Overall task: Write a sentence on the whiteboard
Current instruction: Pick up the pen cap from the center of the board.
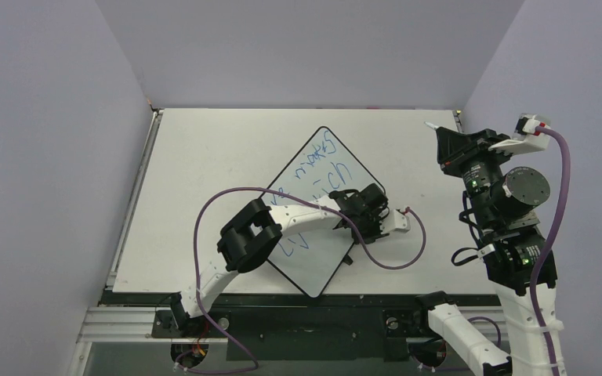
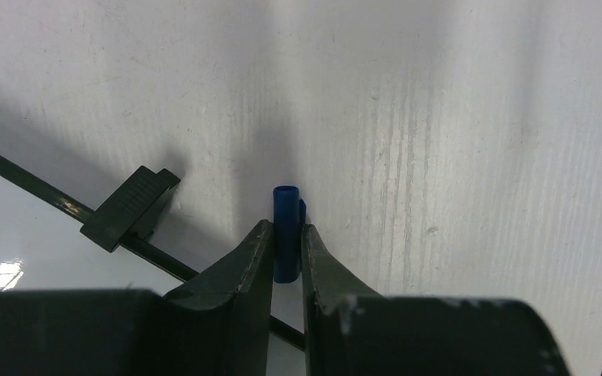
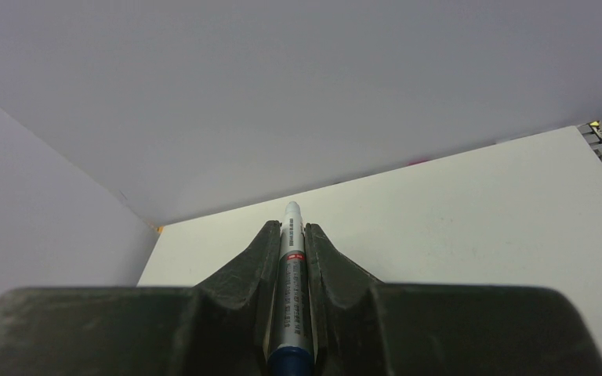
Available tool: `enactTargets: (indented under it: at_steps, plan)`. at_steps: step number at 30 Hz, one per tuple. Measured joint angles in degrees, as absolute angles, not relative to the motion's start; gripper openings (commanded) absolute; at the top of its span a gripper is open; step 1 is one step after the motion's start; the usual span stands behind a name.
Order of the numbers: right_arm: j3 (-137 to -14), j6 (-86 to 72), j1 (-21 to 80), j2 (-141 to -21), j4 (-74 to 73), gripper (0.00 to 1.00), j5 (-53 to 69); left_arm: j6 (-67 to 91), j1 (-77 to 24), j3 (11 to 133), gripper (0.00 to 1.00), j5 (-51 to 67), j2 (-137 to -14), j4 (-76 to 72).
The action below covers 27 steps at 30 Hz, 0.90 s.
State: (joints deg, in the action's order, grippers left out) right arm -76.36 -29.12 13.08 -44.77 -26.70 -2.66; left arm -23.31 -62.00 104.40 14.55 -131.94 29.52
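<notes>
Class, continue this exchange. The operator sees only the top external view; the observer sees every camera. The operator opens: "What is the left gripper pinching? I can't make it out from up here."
Observer: The left gripper is shut on a blue cap.
Operator: What lies beneath it?
Observer: Bare table, just outside the whiteboard rim, near a black foot.
Operator: And the right gripper?
Observer: Shut on a marker, its white barrel lying along the jaws.
</notes>
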Motion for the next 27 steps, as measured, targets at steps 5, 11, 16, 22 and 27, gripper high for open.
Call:
enactTargets:
  at_steps: [5, 11, 16, 22, 27]
  plan:
    - [-76.0, -29.1, 13.1, -44.8, -26.7, 0.00, -2.6, -23.0, -61.7, 103.0, 0.00, 16.0, -131.4, 28.0]
    - [-75.9, -29.2, 13.1, -44.8, -26.7, 0.00, -2.6, -21.8, -61.3, 102.5, 0.00, 18.0, -131.1, 27.6]
    - [-75.9, -29.2, 13.1, -44.8, -26.7, 0.00, -2.6, -20.7, -61.0, 102.5, 0.00, 20.6, -130.7, 28.5]
    - [-75.9, -29.2, 13.1, -44.9, -26.7, 0.00, -2.6, -19.6, -60.3, 101.7, 0.00, 24.4, -128.5, 29.2]
    - [-76.0, -29.4, 13.1, -45.4, -26.7, 0.00, -2.5, -18.7, -59.0, 100.7, 0.00, 26.7, -124.1, 29.0]
